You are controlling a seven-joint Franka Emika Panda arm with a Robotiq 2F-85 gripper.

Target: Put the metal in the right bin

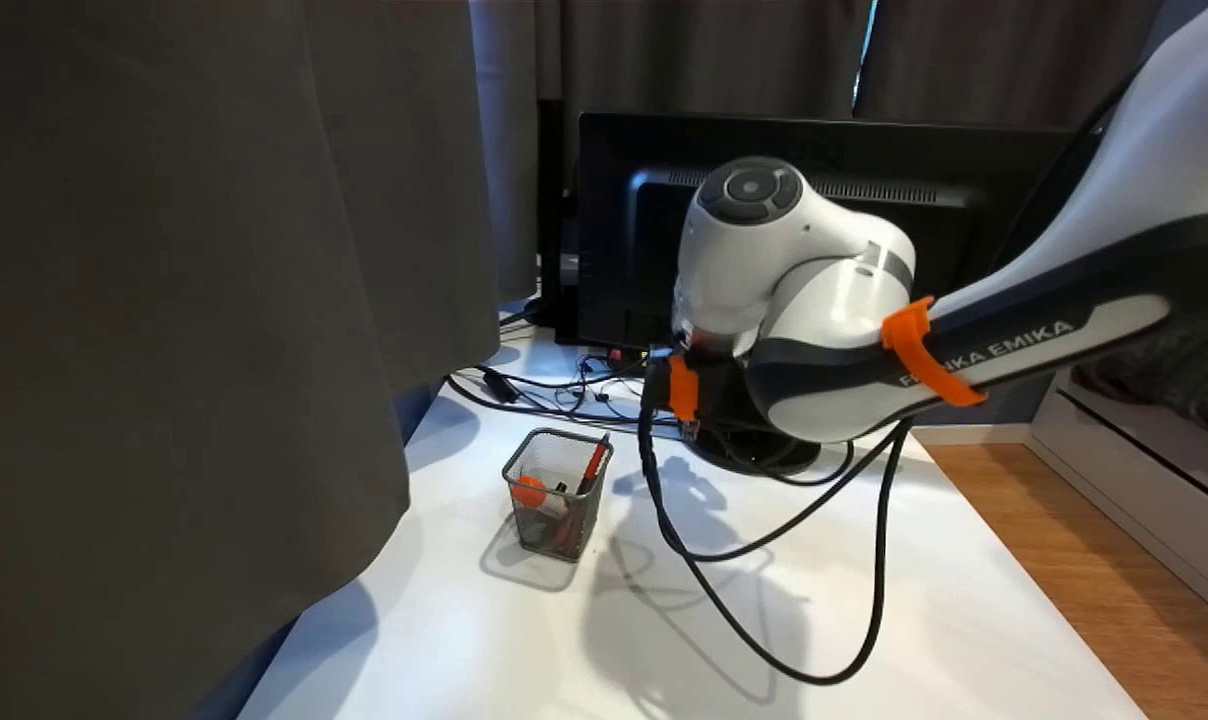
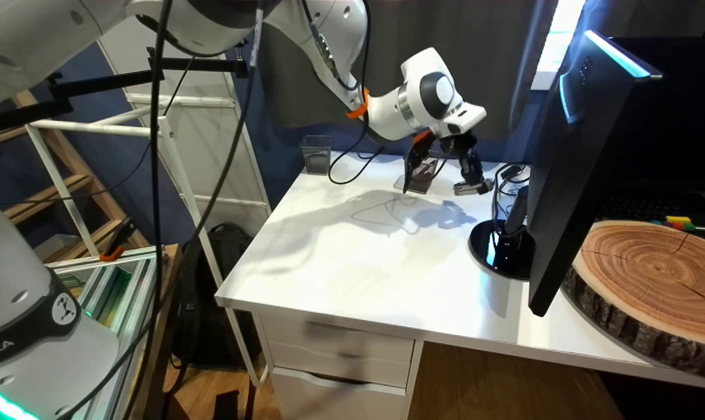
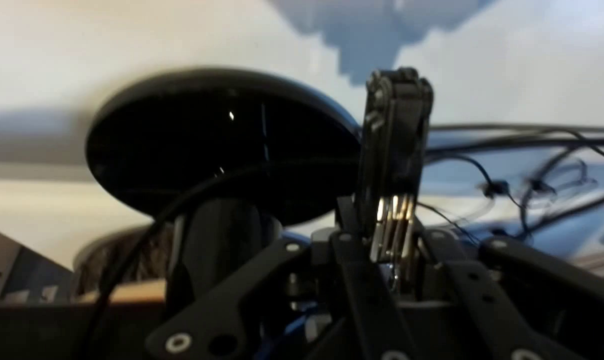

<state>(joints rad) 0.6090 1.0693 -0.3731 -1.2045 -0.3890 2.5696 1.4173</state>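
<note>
Above the black gripper [image 3: 389, 225] with silvery screws [image 3: 178, 343], the white arm [image 1: 839, 305] has dark bands [image 1: 834, 372], orange straps [image 1: 929, 350], black cables [image 1: 880, 560] and part-covered lettering [image 1: 1039, 338], probably FRANKA EMIKA.

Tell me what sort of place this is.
Looks like a desk workspace, perhaps a study or an office; I can't tell which. Signs: a white desk, drawers under it, and a large monitor standing on it.
</note>
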